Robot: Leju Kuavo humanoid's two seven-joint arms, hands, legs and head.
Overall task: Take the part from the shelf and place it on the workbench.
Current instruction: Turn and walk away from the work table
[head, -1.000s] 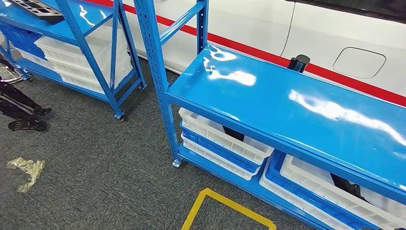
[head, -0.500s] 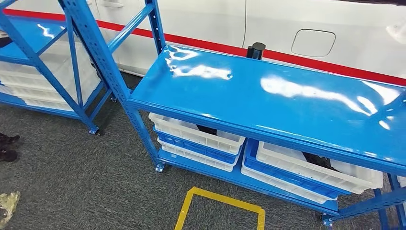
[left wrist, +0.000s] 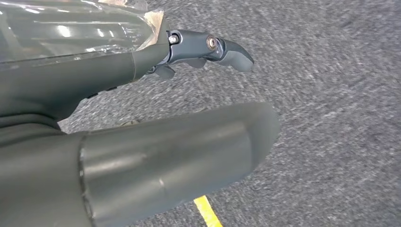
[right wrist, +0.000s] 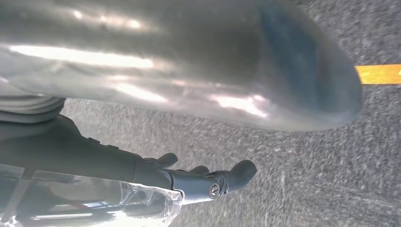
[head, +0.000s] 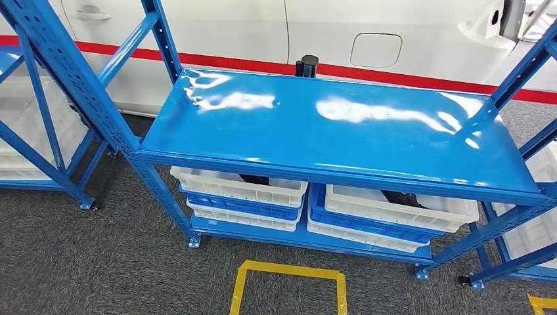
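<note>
**Facing shelf, both robot hands empty, part not yet taken**

Head view, left to right. At 9 o'clock is a neighbouring blue rack (head: 39, 98) with pale crates behind its braces. In the centre is the blue shelf (head: 328, 125), its glossy top board bare apart from glare. A black cylinder (head: 306, 65) stands just behind its far edge at 12 o'clock, against a white car body (head: 230, 29) with a red stripe.

On the lower level there are two stacks of white and blue crates. The left white crate (head: 240, 187), at about 7 o'clock from the board's centre, holds a dark part (head: 255, 178) that barely shows above the rim. The right white crate (head: 401, 209), at 5 o'clock, holds a second dark part (head: 402, 197). I cannot tell which one is the target. A yellow floor square (head: 287, 289) lies at 6 o'clock on the grey carpet.

The left robot hand (left wrist: 94, 71) hangs over the carpet with its fingers (left wrist: 208, 47) loosely extended, apart from the thumb and holding nothing. The right robot hand (right wrist: 118, 163) is the same, spread and empty.

Handling is a judgement, since each part is mostly hidden:
- It is probably a rigid moulded piece, not fragile, of light to moderate weight, possibly smooth and a bit slippery.
- The best hold is likely the edge that rises above the crate rim, wrapped firmly.
- The top board sits close over the crates, so the reach must come from the front and low, and the part may snag on the rim when lifted.
</note>
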